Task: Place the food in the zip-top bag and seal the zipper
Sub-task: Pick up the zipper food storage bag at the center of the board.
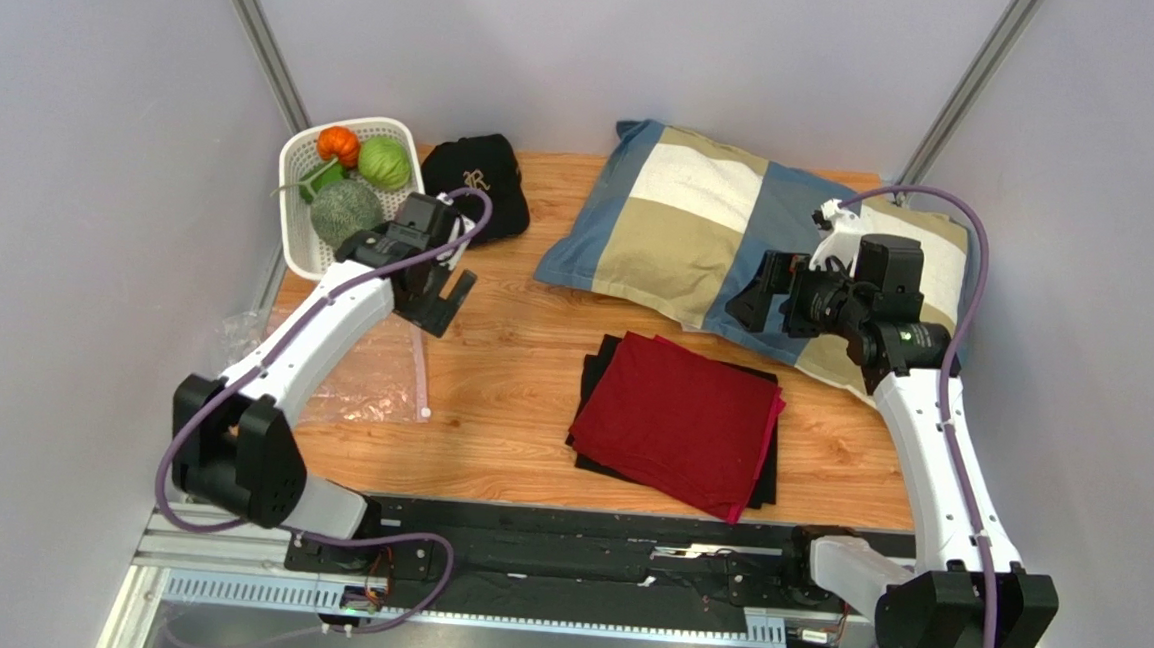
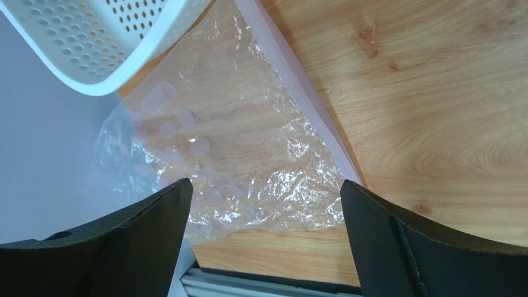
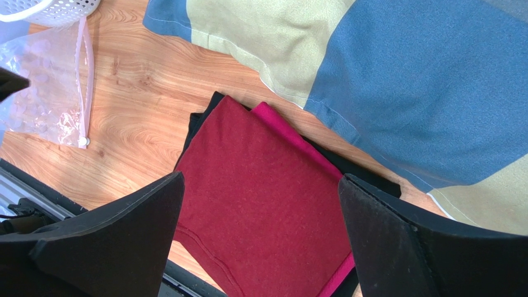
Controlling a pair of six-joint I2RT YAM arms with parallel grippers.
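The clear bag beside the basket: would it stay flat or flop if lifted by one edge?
Probably flop: the bag is thin, crinkled film with the wood showing through. It looks empty, so likely very light and apt to slide on the smooth table when pushed. The zipper strip looks thicker and may stay straighter.

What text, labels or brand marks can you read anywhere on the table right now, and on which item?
No text can be read in any view.
On the black fabric item beside the white basket: a small gold mark, too small to read.
On the zip-top bag, the pillow and the red cloth: no lettering visible.
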